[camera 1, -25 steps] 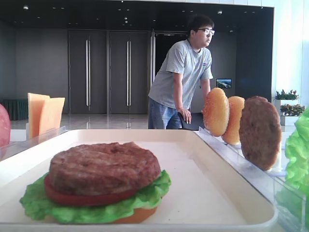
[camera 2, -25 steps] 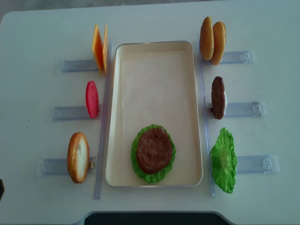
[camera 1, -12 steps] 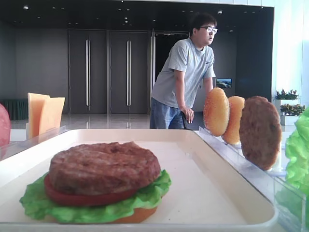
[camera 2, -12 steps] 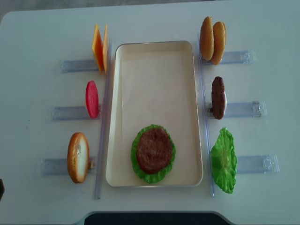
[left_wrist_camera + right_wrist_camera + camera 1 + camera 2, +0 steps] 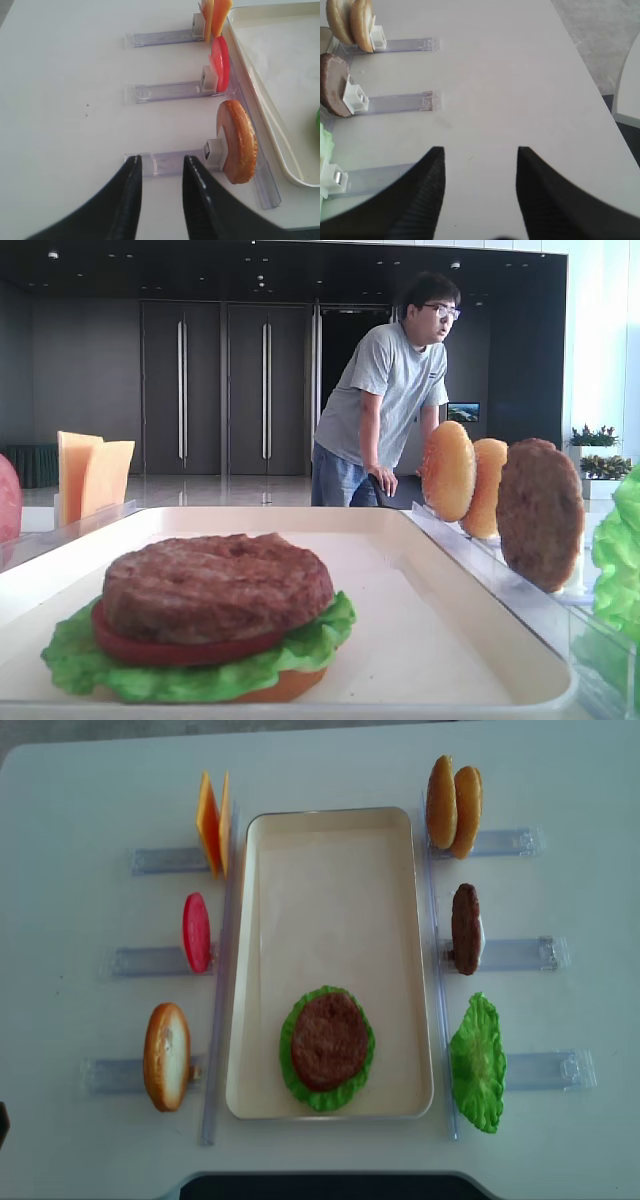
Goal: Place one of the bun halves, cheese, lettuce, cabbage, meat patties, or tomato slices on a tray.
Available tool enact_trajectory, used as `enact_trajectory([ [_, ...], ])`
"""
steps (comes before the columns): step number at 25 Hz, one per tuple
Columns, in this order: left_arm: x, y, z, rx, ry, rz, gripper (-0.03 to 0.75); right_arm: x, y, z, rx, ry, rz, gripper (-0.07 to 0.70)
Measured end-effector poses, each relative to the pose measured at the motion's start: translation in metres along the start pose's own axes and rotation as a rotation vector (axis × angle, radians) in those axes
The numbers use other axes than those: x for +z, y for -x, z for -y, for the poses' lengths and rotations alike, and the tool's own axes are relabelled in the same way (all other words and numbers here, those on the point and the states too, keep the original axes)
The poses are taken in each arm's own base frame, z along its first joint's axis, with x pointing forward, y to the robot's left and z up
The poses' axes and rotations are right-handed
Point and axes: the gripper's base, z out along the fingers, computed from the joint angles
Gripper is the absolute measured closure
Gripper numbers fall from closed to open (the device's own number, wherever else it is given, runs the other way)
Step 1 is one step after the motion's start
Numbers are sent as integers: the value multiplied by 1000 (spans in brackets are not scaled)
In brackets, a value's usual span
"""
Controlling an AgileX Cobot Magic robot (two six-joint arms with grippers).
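Note:
The cream tray lies mid-table. Near its front end is a stack: a meat patty on a tomato slice, lettuce and a bun half. Left of the tray stand cheese, a tomato slice and a bun half. To its right stand two bun halves, a patty and lettuce. My left gripper is open and empty, left of the bun half. My right gripper is open over bare table, right of the patty.
Clear acrylic holders carry the upright pieces on both sides, and long clear rails flank the tray. A person stands behind the table. The table's right edge runs close to my right gripper.
Only the person in the background and my right gripper have shifted. The food, the tray and my left gripper are where they were.

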Motion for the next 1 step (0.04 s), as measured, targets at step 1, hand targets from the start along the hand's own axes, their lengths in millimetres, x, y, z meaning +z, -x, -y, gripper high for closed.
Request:
enact_trajectory([
  [1, 0, 0, 0, 0, 0, 0, 496, 0, 0, 0, 0, 0, 0, 310],
])
